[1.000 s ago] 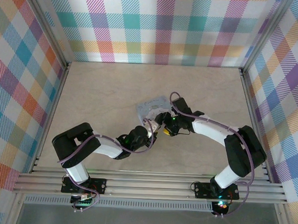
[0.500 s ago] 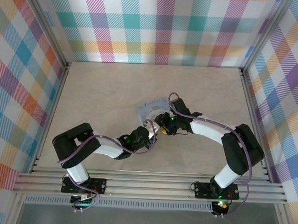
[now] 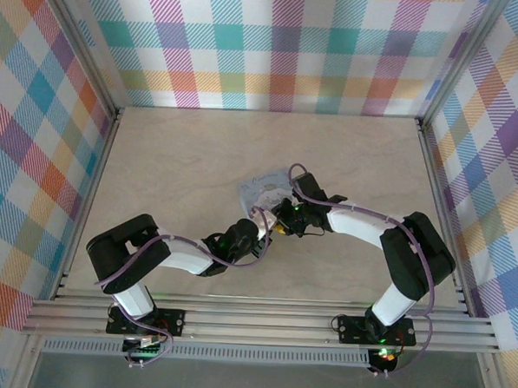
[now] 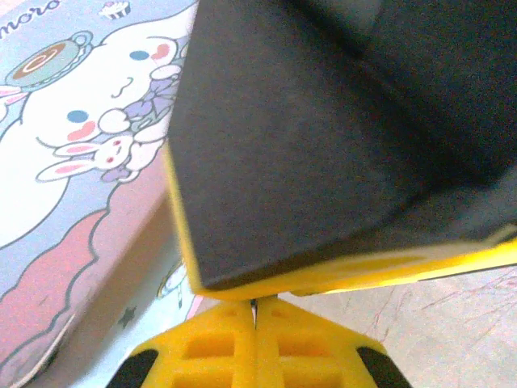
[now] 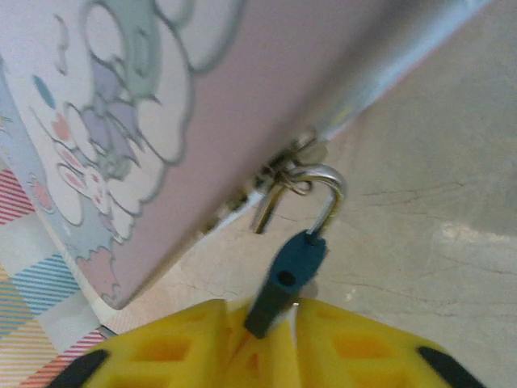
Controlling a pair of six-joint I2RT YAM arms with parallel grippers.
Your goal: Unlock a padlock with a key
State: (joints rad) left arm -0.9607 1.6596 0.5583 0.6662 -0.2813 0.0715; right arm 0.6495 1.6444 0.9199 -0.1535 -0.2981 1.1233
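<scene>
Padlock point(image 5: 291, 259), one, on one tin box point(image 5: 161, 121), right claw point(image 5: 271, 315) closing on it, left claw point(image 4: 254, 315) together

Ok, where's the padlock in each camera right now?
Right wrist: padlock low centre, between the right gripper fingers, shackle hooked to the tin box.
Top external: hidden at the tin box near edge.
Left wrist: cannot pick it out; tin box upper left.
Shared landmark: the tin box.

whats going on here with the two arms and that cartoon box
Two robot arms meet at a pastel cartoon-printed tin box. The right gripper is closing on the body of a small teal-blue padlock, whose silver shackle hangs through the box's latch. The left gripper is shut right beside it; whether it holds the key is unclear.
</scene>
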